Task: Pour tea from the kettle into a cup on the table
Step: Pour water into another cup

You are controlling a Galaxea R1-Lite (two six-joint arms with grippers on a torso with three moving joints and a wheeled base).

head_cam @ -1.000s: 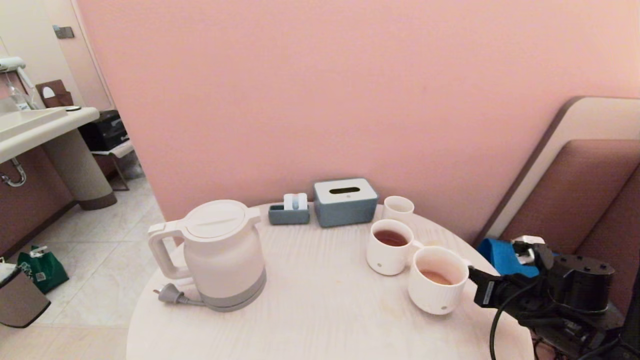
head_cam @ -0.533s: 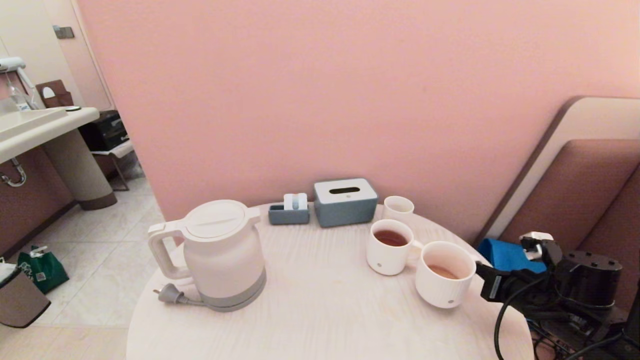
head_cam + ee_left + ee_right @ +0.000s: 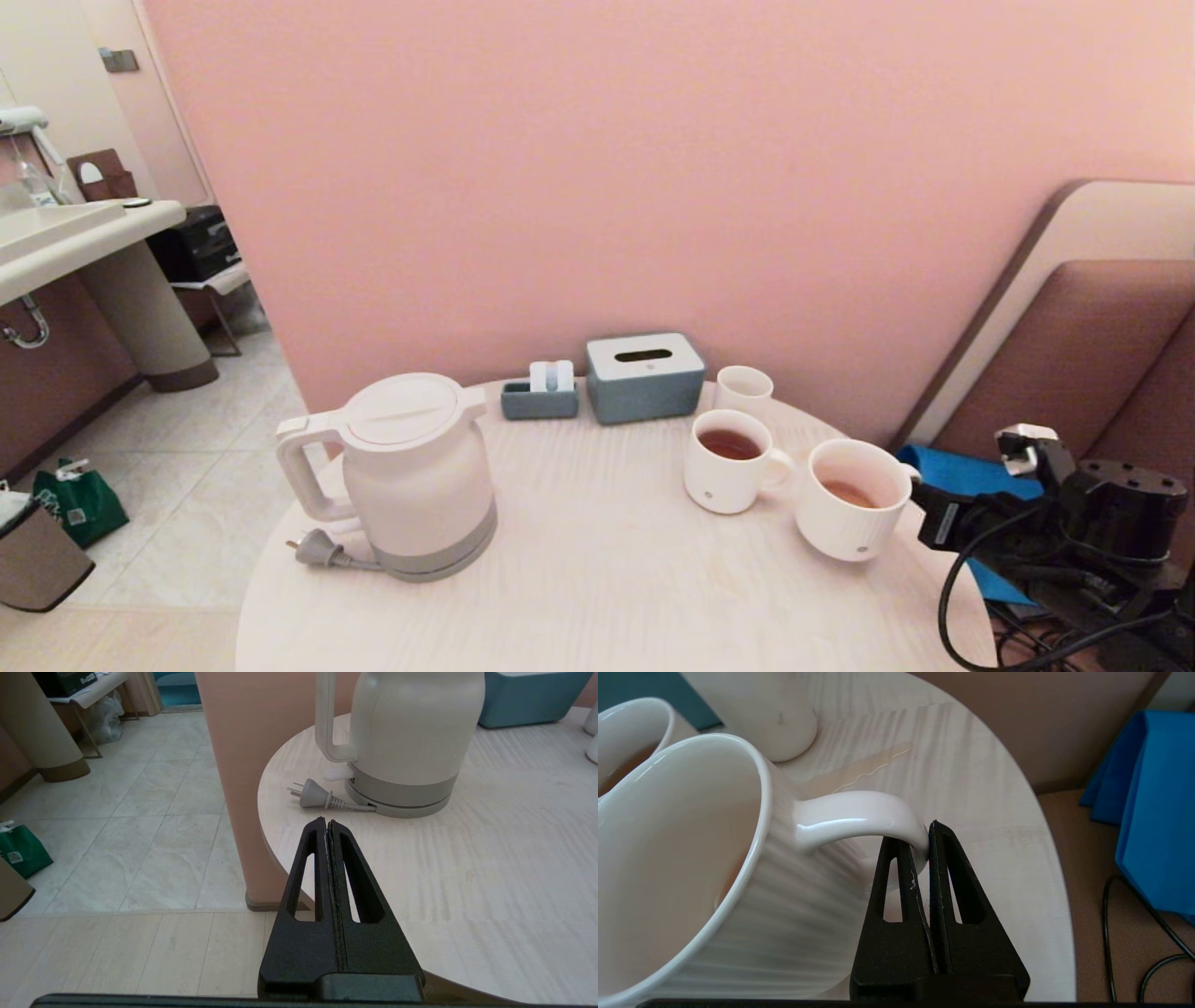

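The white kettle (image 3: 401, 476) stands on the left of the round pale table (image 3: 597, 607), its grey plug (image 3: 317, 549) lying beside it. My right gripper (image 3: 920, 499) is shut on the handle (image 3: 859, 816) of the ribbed white cup (image 3: 854, 513) near the table's right edge. The cup leans slightly and holds a little pale orange-brown tea (image 3: 848, 493). In the right wrist view the gripper (image 3: 920, 840) pinches the handle's outer bend. My left gripper (image 3: 326, 822) is shut and empty off the table's near left edge, pointing toward the kettle (image 3: 406, 742).
A like mug with dark tea (image 3: 728, 462) stands just left of the held cup, a small plain cup (image 3: 744, 387) behind it. A grey tissue box (image 3: 644, 376) and small tray (image 3: 540, 397) sit by the wall. A thin wet streak (image 3: 873, 767) lies on the table.
My right gripper has carried the cup to the right and a little farther back, away from the dark-tea mug. Kettle and left gripper have not moved.
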